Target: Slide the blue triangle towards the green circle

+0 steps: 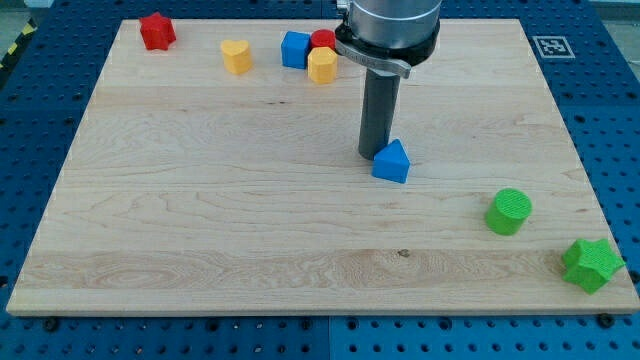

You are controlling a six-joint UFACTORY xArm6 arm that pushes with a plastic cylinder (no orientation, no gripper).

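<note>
The blue triangle [392, 163] lies on the wooden board [200, 200], right of its middle. My tip [372, 155] stands just at the triangle's upper left, touching or nearly touching it. The green circle [509, 211] sits further toward the view's lower right, apart from the triangle.
A green star [591, 264] lies at the board's lower right corner. At the view's top are a red star [156, 31], a yellow heart [236, 56], and a cluster of a blue block [295, 48], a red block [323, 40] and a yellow block [322, 65].
</note>
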